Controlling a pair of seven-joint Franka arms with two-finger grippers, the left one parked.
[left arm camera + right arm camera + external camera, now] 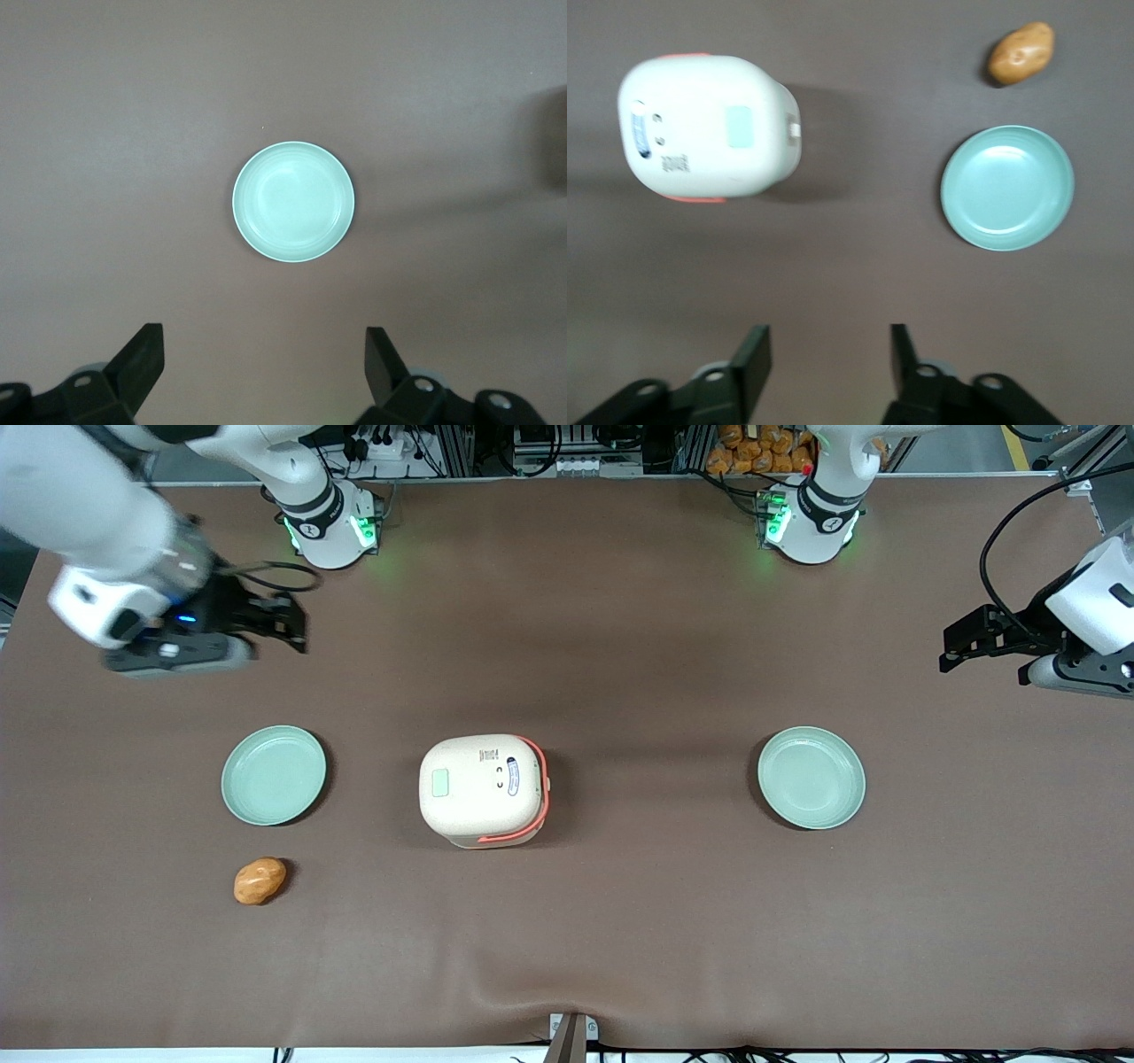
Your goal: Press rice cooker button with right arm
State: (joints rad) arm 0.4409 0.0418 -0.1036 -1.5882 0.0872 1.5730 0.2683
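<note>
The rice cooker [483, 789] sits closed near the middle of the brown desk [620, 646], its cream-white lid down and the coral-orange handle band curving around the side that faces the parked arm's end. A pale green rectangular panel shows on its top, toward the working arm's end, and small dark markings lie closer to the handle band. In the right wrist view the rice cooker [709, 127] appears whole, with a small white tab on its side facing the plate [1007, 187].

The right arm [106, 522] reaches over the desk at the working arm's end, and its gripper [283, 624] hangs in the air, farther from the front camera than the cooker and well apart from it. A small blue light glows on the gripper body. The fingers [751, 359] stand apart with a clear gap between them and nothing in their hold; bare desk shows through the gap.

A pale green plate [274, 774] lies beside the cooker toward the working arm's end, and a second green plate [811, 777] lies beside it toward the parked arm's end. A potato [260, 880] rests on the desk near the first plate, nearer to the front camera than it and apart from it
</note>
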